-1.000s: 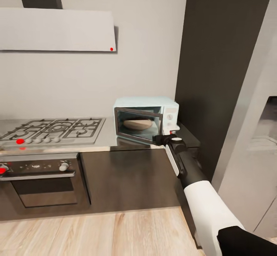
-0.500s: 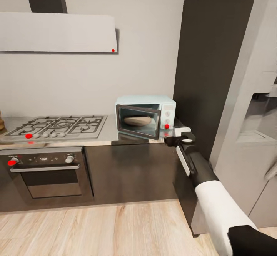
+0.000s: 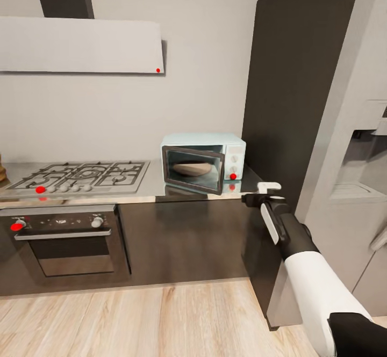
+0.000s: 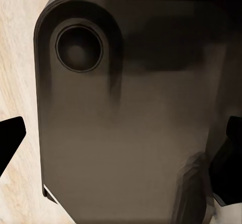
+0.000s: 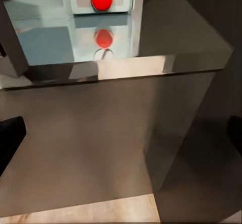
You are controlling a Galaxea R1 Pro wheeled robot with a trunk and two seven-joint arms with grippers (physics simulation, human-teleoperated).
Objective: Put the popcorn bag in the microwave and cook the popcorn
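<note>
One popcorn bag (image 3: pixel 191 169) lies inside the microwave (image 3: pixel 204 161), door ajar. It looks light and soft, best taken by its rolled rim. The right gripper (image 3: pixel 257 193) hovers beside the countertop (image 3: pixel 150 191), fingers spread.

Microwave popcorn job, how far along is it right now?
Done: the popcorn bag sits inside the microwave. In hand: nothing; the right gripper hangs off the countertop edge, apart from the microwave's red knob. Left: the door looks ajar, so shutting it, then heating. Whether the popcorn is cooked cannot be told.
</note>
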